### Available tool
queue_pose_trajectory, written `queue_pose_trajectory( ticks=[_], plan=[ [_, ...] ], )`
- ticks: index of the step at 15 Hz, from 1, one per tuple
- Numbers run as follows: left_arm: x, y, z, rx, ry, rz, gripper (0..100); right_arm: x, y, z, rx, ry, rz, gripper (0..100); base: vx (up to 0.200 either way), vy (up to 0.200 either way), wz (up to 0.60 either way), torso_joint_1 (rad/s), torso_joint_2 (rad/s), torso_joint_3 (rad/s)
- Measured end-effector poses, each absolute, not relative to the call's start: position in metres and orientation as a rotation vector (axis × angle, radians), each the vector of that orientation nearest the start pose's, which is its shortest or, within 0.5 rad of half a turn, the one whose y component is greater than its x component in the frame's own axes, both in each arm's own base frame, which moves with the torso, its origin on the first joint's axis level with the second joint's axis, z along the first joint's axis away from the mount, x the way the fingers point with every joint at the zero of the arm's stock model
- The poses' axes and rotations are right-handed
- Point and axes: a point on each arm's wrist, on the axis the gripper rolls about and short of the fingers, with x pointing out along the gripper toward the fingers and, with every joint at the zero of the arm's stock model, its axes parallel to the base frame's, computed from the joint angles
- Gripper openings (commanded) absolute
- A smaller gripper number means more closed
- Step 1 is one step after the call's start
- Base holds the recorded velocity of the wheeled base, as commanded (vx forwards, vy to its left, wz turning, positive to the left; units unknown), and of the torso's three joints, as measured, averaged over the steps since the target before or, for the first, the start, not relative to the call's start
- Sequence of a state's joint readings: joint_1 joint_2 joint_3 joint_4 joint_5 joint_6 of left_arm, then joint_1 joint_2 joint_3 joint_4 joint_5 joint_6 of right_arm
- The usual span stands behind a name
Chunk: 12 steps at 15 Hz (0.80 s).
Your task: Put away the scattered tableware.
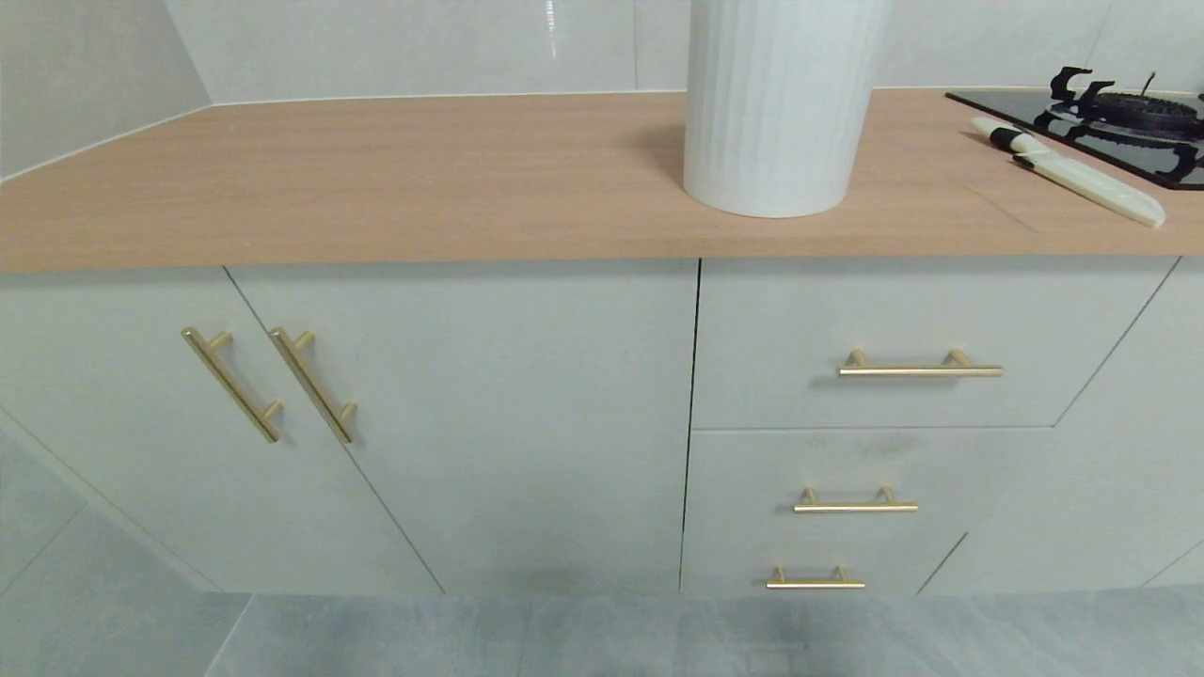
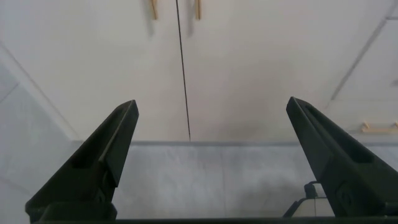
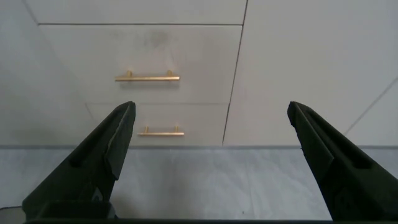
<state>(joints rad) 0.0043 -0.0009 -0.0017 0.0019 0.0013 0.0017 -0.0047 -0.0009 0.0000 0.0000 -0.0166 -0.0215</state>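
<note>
The left gripper [image 2: 211, 104] stands wide open, its two dark fingers spread far apart with nothing between them. Straight ahead of it are two pale cabinet doors [image 2: 249, 68], and the dark seam [image 2: 183, 68] where they meet runs almost through the middle of the gap between the fingers. The ends of two gold door handles [image 2: 153, 7] show beyond the fingertips, one on either side of the seam, and the grey floor [image 2: 205, 174] lies close under the gripper. The right gripper [image 3: 211, 107] is just as wide open and also holds nothing. It faces the drawer fronts, with the middle drawer's gold handle [image 3: 147, 78] ahead of it nearer one finger, the lowest drawer's handle [image 3: 160, 132] beneath that, and the floor close below. The knife [image 1: 1072, 174], white with a black band at the handle, lies flat up on the wooden surface [image 1: 376, 179], well above and well apart from both grippers, out past the drawers on the right gripper's side. It lies slantwise just in front of the black hob [image 1: 1129, 122]; whether it touches the glass I cannot tell. A tall white ribbed container [image 1: 776, 103] stands upright on the same surface, above the line where the doors meet the drawers and apart from the knife.
</note>
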Motion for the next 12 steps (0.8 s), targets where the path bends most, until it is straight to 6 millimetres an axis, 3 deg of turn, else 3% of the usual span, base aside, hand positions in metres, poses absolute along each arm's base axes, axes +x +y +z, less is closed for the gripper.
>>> queue_pose_trajectory(
  ticks=[6, 12],
  plan=[
    [-0.023, -0.0001, 0.0758, 0.002, 0.0, 0.006, 100, -0.0228, -0.0003, 0.0755, -0.021, 0.0, -0.022, 100, 0.2, 0.0, 0.0, 0.003, 0.0, 0.002],
    [-0.023, -0.0001, 0.0758, 0.002, -0.001, 0.005, 100, -0.0228, -0.0003, 0.0755, -0.021, 0.0, -0.022, 100, 0.0, 0.0, 0.0, 0.0, 0.0, 0.0]
  ],
)
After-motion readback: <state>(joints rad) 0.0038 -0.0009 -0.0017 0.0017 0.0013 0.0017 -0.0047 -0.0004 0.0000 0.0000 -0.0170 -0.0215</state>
